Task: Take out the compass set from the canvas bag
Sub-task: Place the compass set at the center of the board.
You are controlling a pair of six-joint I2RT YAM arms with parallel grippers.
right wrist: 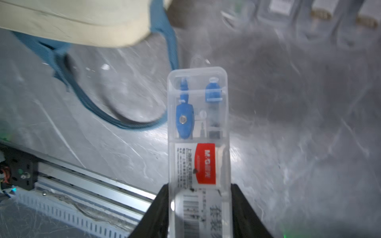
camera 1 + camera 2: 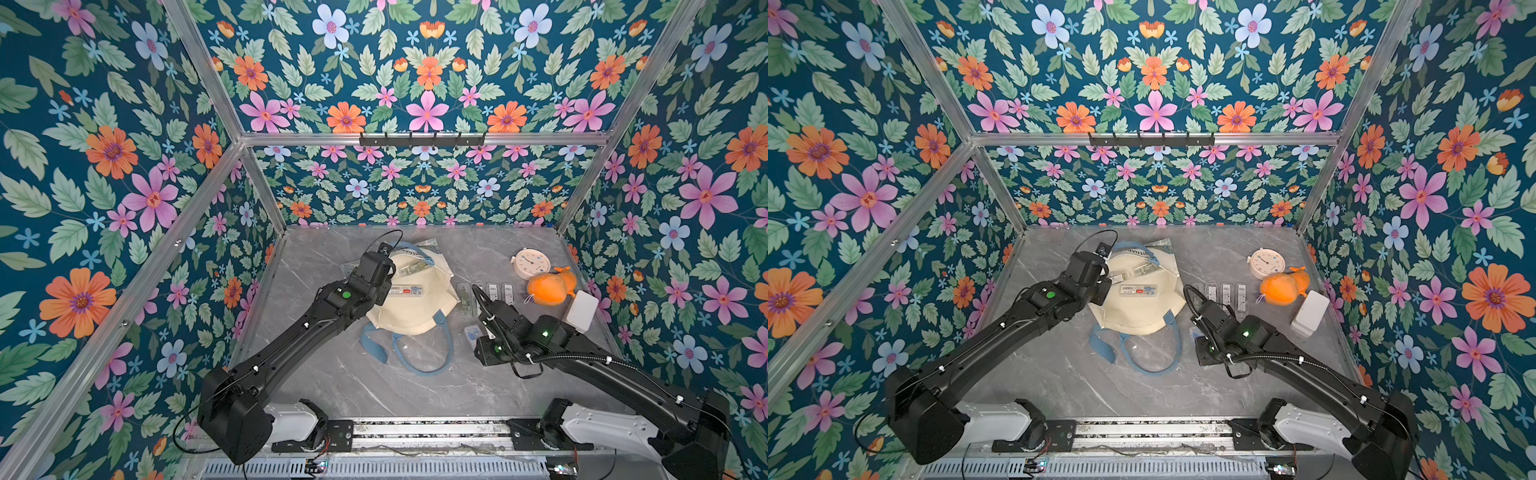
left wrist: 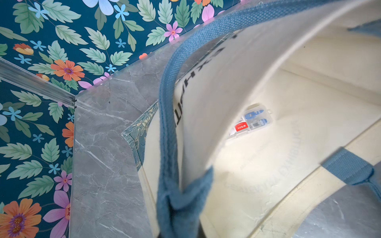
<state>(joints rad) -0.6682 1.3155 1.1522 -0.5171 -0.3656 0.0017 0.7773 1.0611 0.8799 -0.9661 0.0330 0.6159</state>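
Compass set (image 1: pixel 199 131) clamped at barcode end by right gripper (image 1: pixel 198 192), outside bag (image 2: pixel 415 311), over table (image 1: pixel 288 123); long axis in line with fingers (image 1: pixel 156 206), blue compass end pointed away from gripper. Counted: one set held, four cases (image 2: pixel 492 293) in row, two seen within bag; one clock (image 2: pixel 530 262), one plush (image 2: pixel 548 286), one box (image 2: pixel 582 311). Left gripper (image 2: pixel 386 254) pinched onto strap (image 3: pixel 167 123).

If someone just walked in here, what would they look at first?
Probably the bright flower wallpaper covering every wall around the grey table. Next, the right end effector gripping a clear compass set with blue parts, beside the cream canvas bag lying mid-table. An orange plush toy glows near the table's right side, by a pale clock.
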